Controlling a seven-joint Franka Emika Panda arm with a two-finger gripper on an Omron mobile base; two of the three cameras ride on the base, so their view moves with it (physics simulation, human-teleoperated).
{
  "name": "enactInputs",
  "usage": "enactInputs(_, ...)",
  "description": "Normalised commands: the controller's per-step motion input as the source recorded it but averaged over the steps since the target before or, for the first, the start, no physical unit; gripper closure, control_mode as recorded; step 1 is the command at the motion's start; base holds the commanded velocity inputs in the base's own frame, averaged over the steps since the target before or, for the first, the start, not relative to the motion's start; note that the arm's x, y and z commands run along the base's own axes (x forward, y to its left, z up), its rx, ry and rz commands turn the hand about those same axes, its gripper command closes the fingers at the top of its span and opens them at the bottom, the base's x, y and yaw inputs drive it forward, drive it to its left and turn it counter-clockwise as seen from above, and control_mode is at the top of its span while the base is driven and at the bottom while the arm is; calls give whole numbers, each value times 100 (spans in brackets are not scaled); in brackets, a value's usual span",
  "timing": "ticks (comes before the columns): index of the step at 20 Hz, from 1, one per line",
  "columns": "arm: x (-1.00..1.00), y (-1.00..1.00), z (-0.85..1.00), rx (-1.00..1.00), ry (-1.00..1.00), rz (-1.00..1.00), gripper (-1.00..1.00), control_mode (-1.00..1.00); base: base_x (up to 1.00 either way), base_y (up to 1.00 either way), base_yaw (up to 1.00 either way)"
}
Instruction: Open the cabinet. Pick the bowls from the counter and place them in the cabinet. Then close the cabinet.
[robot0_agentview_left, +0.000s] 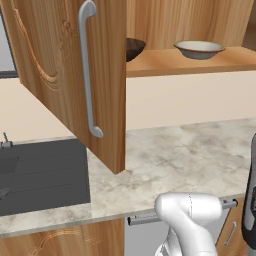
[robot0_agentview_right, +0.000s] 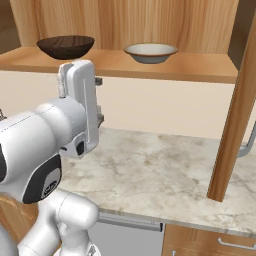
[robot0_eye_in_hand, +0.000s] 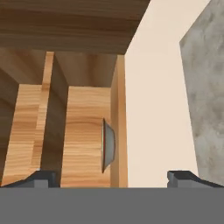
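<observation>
On the cabinet shelf: both bowls stowed.
Your end effector (robot0_eye_in_hand: 109, 177) gapes empty; dark wooden bowl (robot0_agentview_right: 65, 46) at nine o'clock of tan speckled bowl (robot0_agentview_right: 150, 52), so you shut the carved wooden door (robot0_agentview_left: 75, 75) next.

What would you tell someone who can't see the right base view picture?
Two bowls, a dark wooden bowl and a tan bowl, sit on the shelf of the open cabinet. Below lies the marbled counter, with the robot's white arm at the left.

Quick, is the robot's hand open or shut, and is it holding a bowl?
Gripper: open, holding nothing. The tan bowl and the dark wooden bowl both sit on the cabinet shelf.
</observation>
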Motion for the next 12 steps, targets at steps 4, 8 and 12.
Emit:
enactInputs(4, -31, -29, 5, 0, -21, -15, -100, -100, 0, 0, 0)
enactInputs(8, -47, -10, 5, 0, -24, -10, -100, -100, 0, 0, 0)
enactInputs(12, -55, -19, 3, 0, 0, -13, -100, -100, 0, 0, 0)
